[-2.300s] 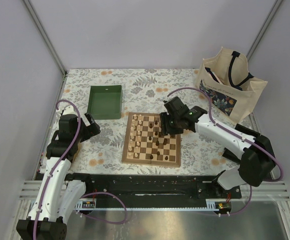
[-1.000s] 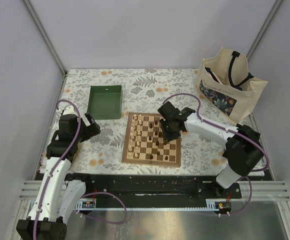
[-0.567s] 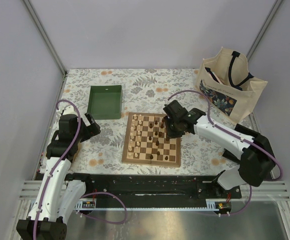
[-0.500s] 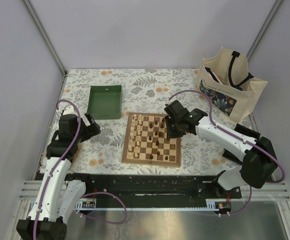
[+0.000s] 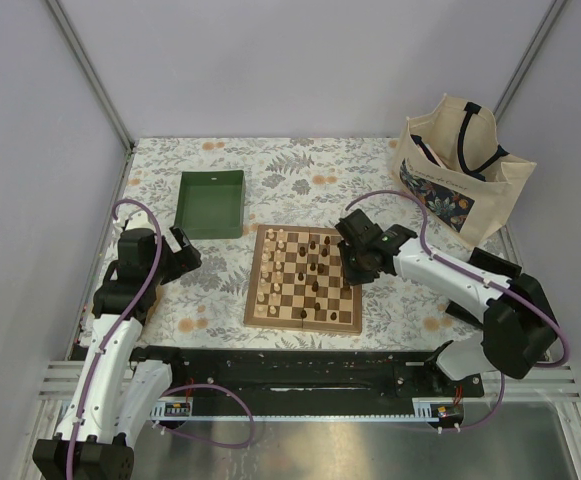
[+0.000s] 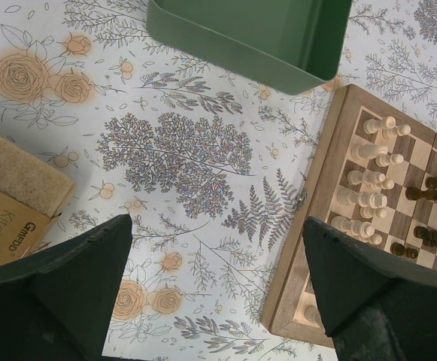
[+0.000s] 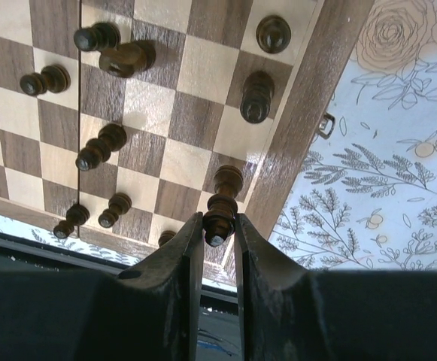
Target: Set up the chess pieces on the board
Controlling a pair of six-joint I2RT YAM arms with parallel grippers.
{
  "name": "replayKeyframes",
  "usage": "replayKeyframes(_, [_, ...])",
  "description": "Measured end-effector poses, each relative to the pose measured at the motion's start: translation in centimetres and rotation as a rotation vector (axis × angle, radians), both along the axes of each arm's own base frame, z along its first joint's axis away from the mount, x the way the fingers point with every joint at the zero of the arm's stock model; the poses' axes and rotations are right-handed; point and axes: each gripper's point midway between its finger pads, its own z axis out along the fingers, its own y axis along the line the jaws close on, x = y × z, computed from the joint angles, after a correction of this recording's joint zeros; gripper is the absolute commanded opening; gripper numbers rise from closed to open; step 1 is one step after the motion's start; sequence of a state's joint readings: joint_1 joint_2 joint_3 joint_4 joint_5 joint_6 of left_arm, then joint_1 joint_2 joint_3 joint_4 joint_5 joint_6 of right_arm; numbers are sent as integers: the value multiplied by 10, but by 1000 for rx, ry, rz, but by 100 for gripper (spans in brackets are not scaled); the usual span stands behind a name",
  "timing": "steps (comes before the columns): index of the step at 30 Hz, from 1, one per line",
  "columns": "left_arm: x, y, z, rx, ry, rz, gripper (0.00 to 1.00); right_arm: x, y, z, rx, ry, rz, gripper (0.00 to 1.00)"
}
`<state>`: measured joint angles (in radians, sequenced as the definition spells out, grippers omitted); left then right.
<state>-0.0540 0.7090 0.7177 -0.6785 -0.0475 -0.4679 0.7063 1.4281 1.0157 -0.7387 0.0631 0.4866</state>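
The board (image 5: 253,292) lies mid-table with dark and pale chess pieces spread over it. My right gripper (image 5: 355,267) is at the board's right edge, shut on the head of a dark chess piece (image 7: 220,204). In the right wrist view, the piece's base points at a square beside the border (image 7: 293,128). Other dark pieces (image 7: 256,98) stand nearby. My left gripper (image 6: 218,301) hangs open over the floral cloth left of the board (image 6: 325,226), holding nothing. Pale pieces (image 6: 368,180) line the board's near-left columns.
A green tray (image 5: 211,203) sits behind and left of the board. A cloth tote bag (image 5: 460,170) stands at the back right. A sponge box (image 6: 11,207) lies by the left gripper. Grey walls close off the table's back and sides.
My right gripper has moved right and nearer, a short way at the board's right edge, with the dark piece between its fingers. The left arm has not moved.
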Motion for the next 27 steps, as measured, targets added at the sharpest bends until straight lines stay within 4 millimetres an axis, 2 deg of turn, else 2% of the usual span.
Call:
replayKeyframes(6, [0,0,0,0,0,0,99,9,2,-4,9,-12,-13,23])
replayKeyframes(17, [0,0,0,0,0,0,99,14,1,-14,-10,1,-22,23])
replayKeyframes(27, [0,0,0,0,0,0,99,17,1,-13,-5,-8,-29,25])
